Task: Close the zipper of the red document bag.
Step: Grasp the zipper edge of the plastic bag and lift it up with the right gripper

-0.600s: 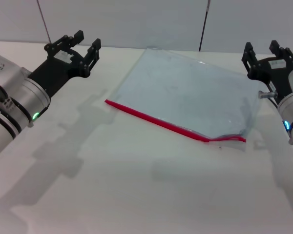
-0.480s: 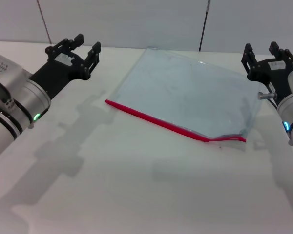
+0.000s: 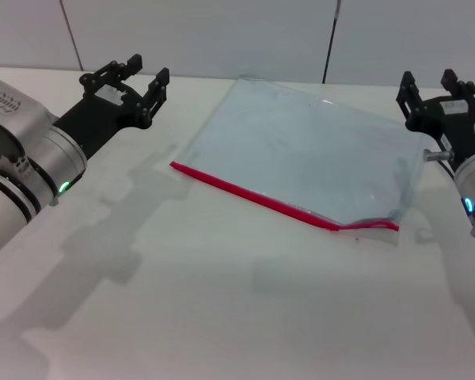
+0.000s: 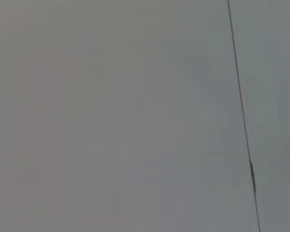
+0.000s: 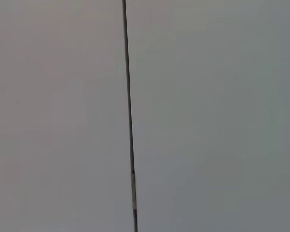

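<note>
1. At the upper left of the head view, the left gripper (image 3: 139, 74) hangs above the table (image 3: 222, 301) with its fingers spread and nothing between them — well apart from the bag.
2. At the far right edge, the right gripper (image 3: 431, 89) is likewise open and empty, just beside the bag's right end but not touching it.
3. Both wrist views show only a plain grey wall with a dark seam, so neither helps with aiming; I would go by the head view alone.
4. Across the middle of the frame lies the bag (image 3: 301, 150), flat and turned at an angle, its zipper (image 3: 277, 206) running from centre-left down to lower right.
5. The zipper's right end looks buckled and lifted. The slider is too small to pick out.
6. My judgement: nothing is gripped yet, so the step is the approach. One gripper should pin the bag near one end of the red edge while the other finds the slider and draws it along the strip — slowly, keeping the edge taut so the thin plastic does not bunch.
</note>
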Tool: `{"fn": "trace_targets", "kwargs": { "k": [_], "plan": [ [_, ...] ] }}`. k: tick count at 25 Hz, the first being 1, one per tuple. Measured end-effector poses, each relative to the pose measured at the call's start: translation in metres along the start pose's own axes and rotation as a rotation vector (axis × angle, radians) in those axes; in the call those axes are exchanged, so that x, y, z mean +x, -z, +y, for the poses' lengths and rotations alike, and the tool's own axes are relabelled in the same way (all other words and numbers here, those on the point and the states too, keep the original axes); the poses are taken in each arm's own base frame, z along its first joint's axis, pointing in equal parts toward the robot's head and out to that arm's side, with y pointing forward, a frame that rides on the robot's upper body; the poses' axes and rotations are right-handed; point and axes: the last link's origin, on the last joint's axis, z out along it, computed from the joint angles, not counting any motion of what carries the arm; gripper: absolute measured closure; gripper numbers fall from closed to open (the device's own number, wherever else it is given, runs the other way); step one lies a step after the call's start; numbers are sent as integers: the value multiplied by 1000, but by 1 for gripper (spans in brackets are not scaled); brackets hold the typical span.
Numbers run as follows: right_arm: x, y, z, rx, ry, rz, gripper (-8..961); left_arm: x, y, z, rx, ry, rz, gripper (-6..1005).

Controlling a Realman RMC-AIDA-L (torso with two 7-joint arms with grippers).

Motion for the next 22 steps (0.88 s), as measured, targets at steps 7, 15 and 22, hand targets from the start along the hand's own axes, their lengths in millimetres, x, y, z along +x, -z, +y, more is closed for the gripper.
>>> {"fn": "trace_targets", "kwargs": {
  "k": [7,15,22],
  "plan": [
    [-2,2,18,-89,-6,45,345,-5,2,-2,14,6,-29,533],
    [-10,8,12,-275,32,248,347,-8,3,-1,3,4,-46,533],
    [-19,19,9,-431,209,389,349,-10,4,-1,-10,1,-61,533]
  ]
}}
